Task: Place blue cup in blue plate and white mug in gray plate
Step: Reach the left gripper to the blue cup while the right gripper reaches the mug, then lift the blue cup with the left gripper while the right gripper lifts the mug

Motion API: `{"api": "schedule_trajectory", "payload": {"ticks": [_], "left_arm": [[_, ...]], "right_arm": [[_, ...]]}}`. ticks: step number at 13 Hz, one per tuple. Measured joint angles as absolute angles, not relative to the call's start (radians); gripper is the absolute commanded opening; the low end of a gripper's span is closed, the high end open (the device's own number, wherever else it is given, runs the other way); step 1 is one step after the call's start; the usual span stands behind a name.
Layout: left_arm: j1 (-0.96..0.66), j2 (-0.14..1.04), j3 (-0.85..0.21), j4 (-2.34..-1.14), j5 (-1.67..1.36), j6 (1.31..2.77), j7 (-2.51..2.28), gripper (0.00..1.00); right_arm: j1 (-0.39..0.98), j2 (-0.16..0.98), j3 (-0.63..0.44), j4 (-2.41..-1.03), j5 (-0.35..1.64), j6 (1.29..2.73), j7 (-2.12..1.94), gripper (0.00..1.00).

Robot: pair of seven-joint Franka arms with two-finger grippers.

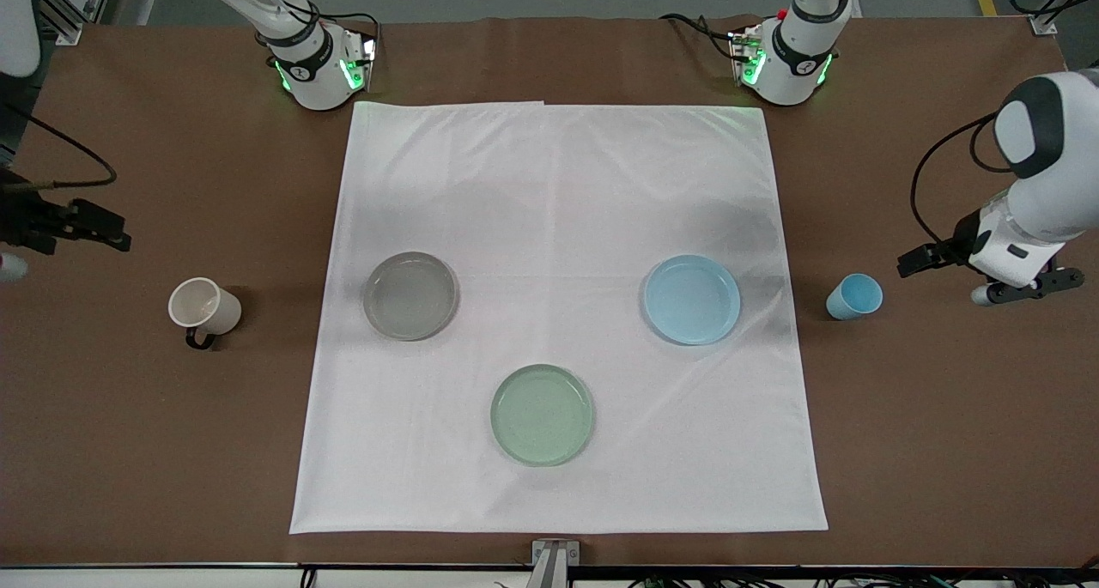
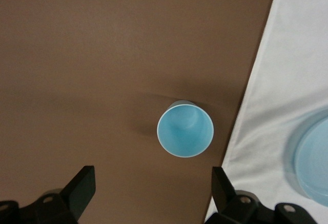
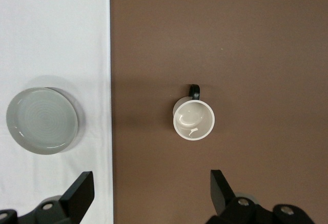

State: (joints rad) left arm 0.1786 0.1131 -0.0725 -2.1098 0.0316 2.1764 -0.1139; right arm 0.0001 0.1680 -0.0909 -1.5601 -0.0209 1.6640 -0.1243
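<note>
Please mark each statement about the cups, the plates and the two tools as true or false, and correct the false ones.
1. The blue cup already stands in the blue plate. False: it stands on the bare brown table, beside the white cloth.
2. The white mug is upright and empty. True.
3. The gray plate holds the mug. False: it holds nothing.
4. The left tool is open above the blue cup. True.
5. The right tool is shut on the mug. False: it is open, holding nothing.
6. The green plate lies nearest the front camera. True.
</note>
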Motion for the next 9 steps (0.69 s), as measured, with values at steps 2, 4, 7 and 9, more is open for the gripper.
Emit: {"api": "schedule_trajectory", "payload": {"ticks": [2, 4, 7, 9], "left_arm": [[0.188, 0.186, -0.073, -2.142, 0.032, 2.264, -0.108, 0.87], [0.188, 0.265, -0.073, -2.142, 0.032, 2.335, -0.108, 0.73], [0.186, 0.347, -0.074, -2.139, 0.032, 2.395, -0.108, 0.29], [0.185, 0.362, -0.077, -2.134, 0.032, 2.397, -0.107, 0.03]], "right_arm": [[-0.020, 0.239, -0.093, -1.631, -0.021, 1.795, -0.124, 1.00], [-0.045, 0.289, -0.095, -1.744, -0.021, 1.974, -0.148, 1.00], [-0.085, 0.372, -0.096, -1.856, -0.021, 2.188, -0.230, 1.00], [-0.101, 0.438, -0.097, -1.864, -0.021, 2.281, -0.243, 1.00]]}}
